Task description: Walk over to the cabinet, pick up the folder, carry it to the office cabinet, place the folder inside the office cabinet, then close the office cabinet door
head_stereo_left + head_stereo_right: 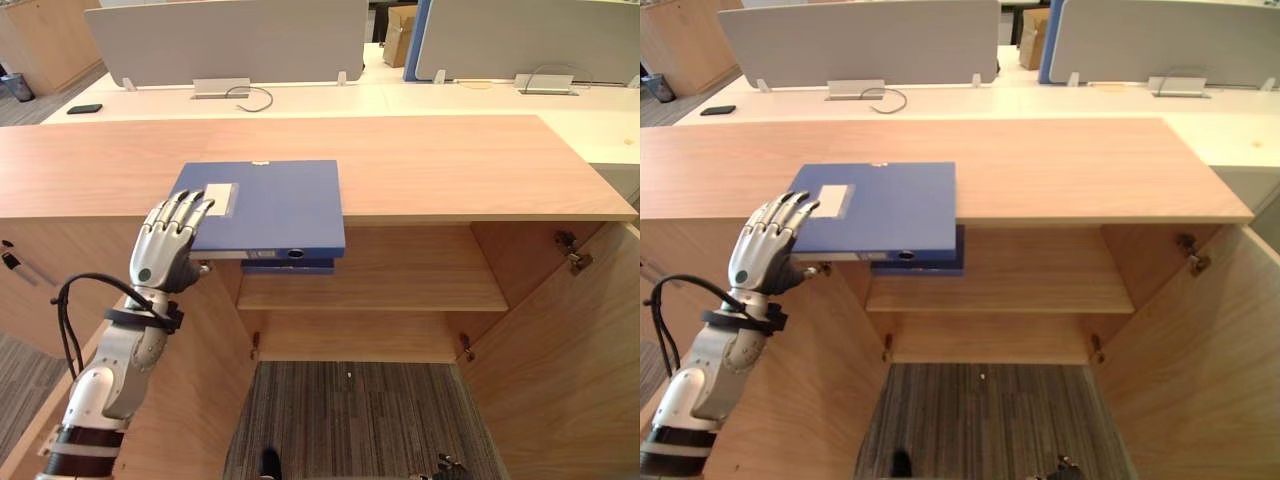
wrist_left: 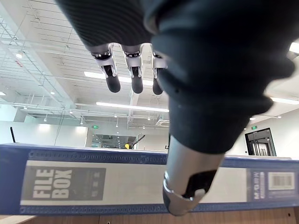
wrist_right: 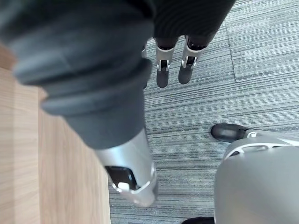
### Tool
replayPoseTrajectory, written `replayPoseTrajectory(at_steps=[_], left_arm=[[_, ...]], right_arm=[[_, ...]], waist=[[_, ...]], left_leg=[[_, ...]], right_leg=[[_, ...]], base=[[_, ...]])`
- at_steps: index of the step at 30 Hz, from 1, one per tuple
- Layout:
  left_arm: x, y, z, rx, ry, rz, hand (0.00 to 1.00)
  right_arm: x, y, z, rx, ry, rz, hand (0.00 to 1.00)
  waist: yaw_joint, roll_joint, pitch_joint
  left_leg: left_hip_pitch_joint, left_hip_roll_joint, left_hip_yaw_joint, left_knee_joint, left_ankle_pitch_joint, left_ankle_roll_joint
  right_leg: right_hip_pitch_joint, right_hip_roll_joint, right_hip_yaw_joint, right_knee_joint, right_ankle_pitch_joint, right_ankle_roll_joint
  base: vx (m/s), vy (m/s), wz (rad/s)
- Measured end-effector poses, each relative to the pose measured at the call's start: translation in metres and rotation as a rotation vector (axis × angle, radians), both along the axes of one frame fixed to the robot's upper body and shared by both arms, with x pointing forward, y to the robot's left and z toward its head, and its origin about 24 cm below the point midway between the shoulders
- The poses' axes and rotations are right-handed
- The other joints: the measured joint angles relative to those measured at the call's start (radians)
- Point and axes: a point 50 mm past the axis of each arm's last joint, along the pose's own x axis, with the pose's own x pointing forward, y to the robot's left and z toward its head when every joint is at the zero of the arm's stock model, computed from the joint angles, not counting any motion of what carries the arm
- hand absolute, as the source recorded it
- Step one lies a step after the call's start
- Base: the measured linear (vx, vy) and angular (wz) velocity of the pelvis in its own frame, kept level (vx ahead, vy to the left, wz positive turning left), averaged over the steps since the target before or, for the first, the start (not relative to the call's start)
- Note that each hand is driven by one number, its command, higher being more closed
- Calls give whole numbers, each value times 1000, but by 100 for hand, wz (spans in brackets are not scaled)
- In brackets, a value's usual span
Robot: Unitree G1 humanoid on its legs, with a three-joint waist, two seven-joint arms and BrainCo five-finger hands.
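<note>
**Silver left hand nearest the flat blue plastic folder**

Its fingers are hovering apart over the folder's left corner. The folder is lying atop the light wooden cabinet, its spine overhanging the front edge. Straight-fingered right hand is hanging low.

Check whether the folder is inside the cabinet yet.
Out: the folder lies flat on the cabinet top, overhanging the open compartment, with the left hand at its corner.

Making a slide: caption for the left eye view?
Left hand poised over a corner of the blue folder atop the open cabinet.
</note>
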Motion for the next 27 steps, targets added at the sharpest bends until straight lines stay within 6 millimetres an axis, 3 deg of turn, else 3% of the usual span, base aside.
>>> replayPoseTrajectory(at_steps=[12, 18, 27], left_arm=[[27, -6, -1, 41, 22, 6, 0], [32, -11, -15, 60, 83, -5, 0], [34, -9, -32, 65, 166, 7, 0]], right_arm=[[-2, 0, 0, 0, 6, -3, 0], [0, 0, 0, 0, 0, -3, 0], [0, 0, 0, -3, 1, -5, 0]], waist=[[-19, -6, -1], [-29, -23, -11], [-36, -23, -11]], left_leg=[[21, -2, 2, 0, -16, -5], [21, -3, 6, 0, -19, -7], [34, -4, 14, 0, -25, -9]], right_leg=[[19, -3, 5, -8, -5, -9], [20, -4, 8, -12, -6, -10], [27, -6, 15, -14, -8, -13]], base=[[2, 0, -1], [0, 0, 0], [-2, 12, -3]])
